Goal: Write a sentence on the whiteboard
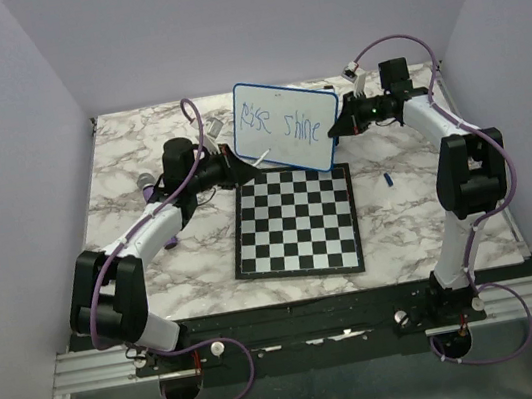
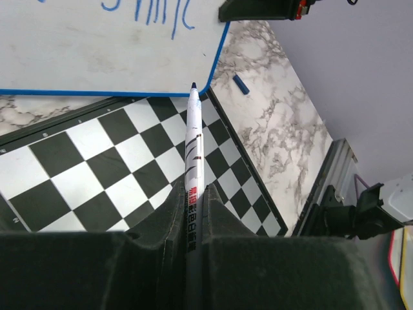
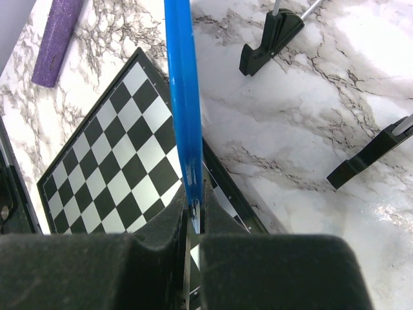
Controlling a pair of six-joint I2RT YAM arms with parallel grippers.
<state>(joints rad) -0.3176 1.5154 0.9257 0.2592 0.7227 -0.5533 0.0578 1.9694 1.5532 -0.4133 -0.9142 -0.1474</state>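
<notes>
Writing was done: left gripper [image 2: 193, 200] clamped marker [image 2: 193, 139]; right gripper [image 3: 194, 208] clamped whiteboard [image 1: 273, 150] rim. Next move required drawing marker back from whiteboard.

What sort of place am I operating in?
Likely a lab test booth: plain walls enclose a marble-patterned table, arms bolted to an aluminium rail, chessboard and whiteboard as props.

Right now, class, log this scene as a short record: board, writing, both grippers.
whiteboard: tilted up at the far edge of the chessboard
sentence: blue, reads roughly "Rise shine"
left gripper: shut on marker, tip at the whiteboard's lower corner, contact unclear
right gripper: shut on the whiteboard's blue rim
</notes>
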